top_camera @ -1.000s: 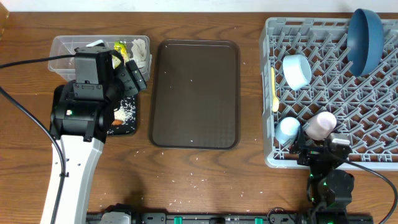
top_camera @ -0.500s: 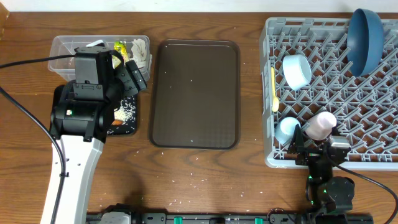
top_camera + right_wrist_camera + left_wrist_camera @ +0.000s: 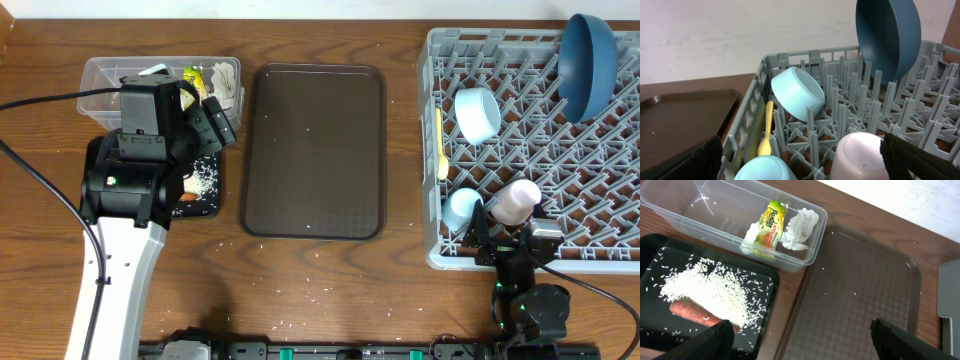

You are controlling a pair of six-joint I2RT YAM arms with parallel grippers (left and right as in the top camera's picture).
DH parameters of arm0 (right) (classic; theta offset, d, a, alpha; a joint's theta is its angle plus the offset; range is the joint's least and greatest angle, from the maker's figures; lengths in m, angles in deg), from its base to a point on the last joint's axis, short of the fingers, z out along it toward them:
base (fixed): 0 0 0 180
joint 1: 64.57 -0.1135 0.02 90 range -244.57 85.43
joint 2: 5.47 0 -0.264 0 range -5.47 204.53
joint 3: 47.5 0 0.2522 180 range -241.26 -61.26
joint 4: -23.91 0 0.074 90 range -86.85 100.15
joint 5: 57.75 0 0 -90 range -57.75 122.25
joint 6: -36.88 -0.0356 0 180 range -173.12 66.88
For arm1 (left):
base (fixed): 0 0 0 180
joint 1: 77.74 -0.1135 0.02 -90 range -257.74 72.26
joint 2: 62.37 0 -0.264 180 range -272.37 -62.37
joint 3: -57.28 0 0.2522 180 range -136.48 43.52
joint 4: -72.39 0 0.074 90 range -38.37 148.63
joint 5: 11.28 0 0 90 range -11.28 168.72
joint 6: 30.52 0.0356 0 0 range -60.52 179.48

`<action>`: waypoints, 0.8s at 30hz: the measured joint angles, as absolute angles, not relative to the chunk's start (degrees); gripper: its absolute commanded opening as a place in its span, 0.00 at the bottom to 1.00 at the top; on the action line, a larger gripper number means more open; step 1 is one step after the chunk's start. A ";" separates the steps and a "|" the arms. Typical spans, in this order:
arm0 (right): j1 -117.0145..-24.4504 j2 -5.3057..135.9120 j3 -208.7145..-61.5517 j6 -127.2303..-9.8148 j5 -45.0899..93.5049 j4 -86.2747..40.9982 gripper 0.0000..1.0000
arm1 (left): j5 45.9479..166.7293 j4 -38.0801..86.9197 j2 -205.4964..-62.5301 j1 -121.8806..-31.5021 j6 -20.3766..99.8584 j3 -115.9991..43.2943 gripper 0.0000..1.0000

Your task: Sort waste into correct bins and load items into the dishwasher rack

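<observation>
left gripper [image 3: 800,330] open beside the bins, right gripper [image 3: 800,155] open at the dishwasher rack [image 3: 745,130]

the left gripper's two dark fingers are spread wide at the bottom corners of its wrist view, with nothing between them. below it, a shallow black tray [image 3: 655,255] holds a heap of loose white rice [image 3: 710,290] with an orange carrot piece [image 3: 692,312] lying against the heap's near edge. just behind the tray stands a clear plastic tub [image 3: 700,210]. at the tub's right end, a yellow-green printed packet [image 3: 771,222] lies beside a crumpled white napkin [image 3: 800,227]. to the right of both bins lies a large dark brown serving tray [image 3: 860,295].

the right gripper is also spread wide and grips nothing. it sits at the near edge of the grey rack. just ahead of it, a pink cup [image 3: 860,155] and a small blue cup [image 3: 762,169] stand mouth down side by side among the pegs. a pale yellow spoon [image 3: 766,132] lies along the rack's left wall. beyond it, a light blue bowl [image 3: 797,92] rests tipped on its side. a dark blue plate [image 3: 887,35] stands on edge in the far right corner. a few rice grains dot the wooden table [image 3: 320,270] near the serving tray.
</observation>
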State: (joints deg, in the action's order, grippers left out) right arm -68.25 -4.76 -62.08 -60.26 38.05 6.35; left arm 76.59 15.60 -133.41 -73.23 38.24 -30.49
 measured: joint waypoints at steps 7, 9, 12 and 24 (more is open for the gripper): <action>-68.25 -4.76 -61.92 -60.26 38.03 6.38 0.99 | 76.61 15.60 -133.13 -73.23 38.24 -30.39 0.89; -68.25 -4.76 -61.92 -60.26 38.05 6.38 0.99 | 76.61 15.80 -132.17 -73.23 38.27 -29.82 0.90; -68.25 -4.78 -61.92 -60.26 38.05 6.40 0.99 | 76.59 15.93 -127.69 -73.23 38.27 -26.76 0.89; -68.25 -4.80 -61.84 -60.26 38.05 6.53 0.99 | 78.76 34.68 -97.00 -73.25 41.00 4.76 0.89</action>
State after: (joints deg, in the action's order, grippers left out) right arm -68.25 -4.80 -61.84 -60.26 38.05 6.53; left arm 78.76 34.68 -97.00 -73.25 41.00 4.76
